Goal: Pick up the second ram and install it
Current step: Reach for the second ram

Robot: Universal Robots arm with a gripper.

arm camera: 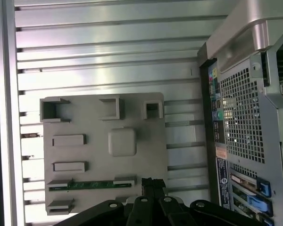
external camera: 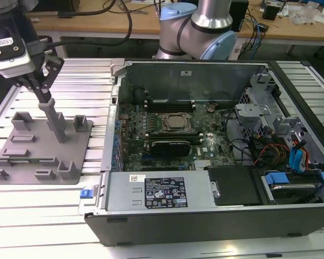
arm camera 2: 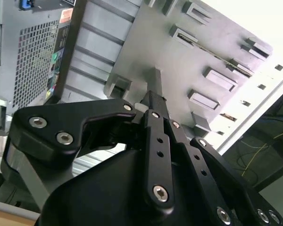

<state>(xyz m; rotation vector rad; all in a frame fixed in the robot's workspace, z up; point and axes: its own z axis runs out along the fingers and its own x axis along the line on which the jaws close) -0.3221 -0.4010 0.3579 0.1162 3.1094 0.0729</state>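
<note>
Universal Robots arm at an open desktop computer: the gripper (external camera: 60, 138) hangs high over a gray fixture tray (external camera: 78, 155) with its fingers (arm camera 2: 155, 80) pressed together and nothing pinched between them. The second ram (arm camera: 92, 185), a thin green stick, sits in the tray, standing on its long edge between two raised end holders. In the first wrist view only its narrow top edge shows. The stick lies well below the fingertips. Its long axis points away from them, along the tray's edge and along the ribs of the slotted aluminium surface (external camera: 86, 81). In the exterior view that axis runs roughly from the exterior view's left to its right, and the fingers are well above it. The fingertips do not touch the tray. The computer case (external camera: 205, 218) stands on the other side of the fingers from the stick, a little apart from the tray. Its side panel is off and the motherboard (external camera: 167, 137) is exposed. A square raised block (arm camera: 121, 141) and several unfilled holders sit on the tray, the block nearer to the fingers than the stick is.
</note>
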